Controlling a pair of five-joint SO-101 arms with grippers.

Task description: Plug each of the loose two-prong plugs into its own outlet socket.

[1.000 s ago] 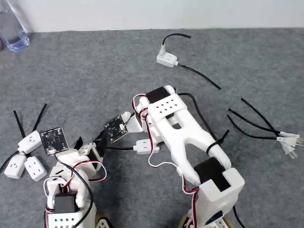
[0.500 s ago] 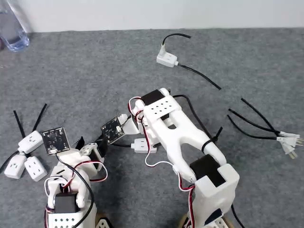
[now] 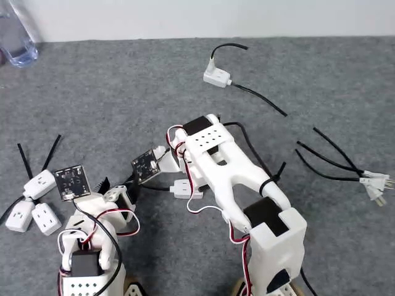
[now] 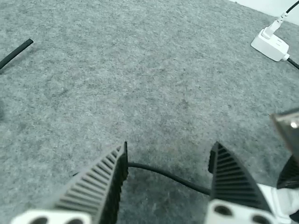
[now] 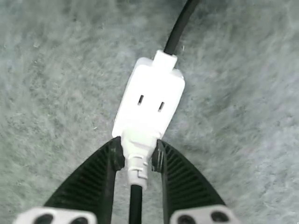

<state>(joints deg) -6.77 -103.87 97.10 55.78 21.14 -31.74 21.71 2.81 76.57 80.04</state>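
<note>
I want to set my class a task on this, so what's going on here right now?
The right pincer is shut on a white plug that meets the end of a socket block lying on the grey carpet. The left pincer is open, over a black cord. A joined pair lies at the far side, with spare sockets on one side and loose plugs on the other.
</note>
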